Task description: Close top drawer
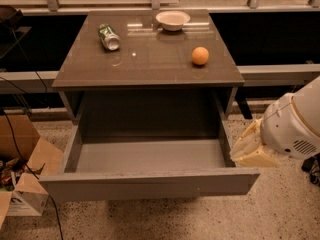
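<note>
The top drawer (pixel 150 183) is a wide grey box drawer, pulled far out from under the cabinet top (pixel 150 49). Its inside is grey and holds nothing; its front panel is plain and flat. My gripper (pixel 255 150) is at the right, just outside the drawer's right wall near the front corner, low beside the white arm housing (pixel 295 126). It holds nothing that I can see.
On the cabinet top lie a green can (pixel 108 36) on its side, a white bowl (pixel 173 20) and an orange (pixel 200 55). A cardboard box (pixel 30 174) and cables sit on the floor at the left. A rail (pixel 280 74) runs behind.
</note>
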### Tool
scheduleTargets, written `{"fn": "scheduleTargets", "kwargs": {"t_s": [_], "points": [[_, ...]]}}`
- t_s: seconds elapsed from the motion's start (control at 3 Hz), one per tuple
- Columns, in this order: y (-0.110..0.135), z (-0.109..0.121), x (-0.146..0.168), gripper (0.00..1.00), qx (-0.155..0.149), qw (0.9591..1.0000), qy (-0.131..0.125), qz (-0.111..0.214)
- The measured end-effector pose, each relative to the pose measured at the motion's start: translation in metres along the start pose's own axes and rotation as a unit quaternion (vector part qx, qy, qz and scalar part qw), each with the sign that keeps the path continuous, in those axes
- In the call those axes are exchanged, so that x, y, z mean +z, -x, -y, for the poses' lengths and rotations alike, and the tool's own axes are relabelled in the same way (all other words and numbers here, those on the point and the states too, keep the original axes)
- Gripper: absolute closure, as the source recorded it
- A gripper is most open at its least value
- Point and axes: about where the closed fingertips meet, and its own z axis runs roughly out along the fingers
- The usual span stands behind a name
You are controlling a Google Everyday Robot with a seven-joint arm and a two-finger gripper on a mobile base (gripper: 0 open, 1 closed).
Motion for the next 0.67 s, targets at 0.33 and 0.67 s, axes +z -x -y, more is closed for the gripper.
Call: {"fn": "scheduleTargets", "kwargs": {"t_s": [0.33,0.67], "points": [[-0.01,-0.006,0.034,1.0,0.005,0.9998,0.02,-0.004],[-0.031,-0.021,0.097,1.0,0.018,0.9982,0.057,-0.005]]}}
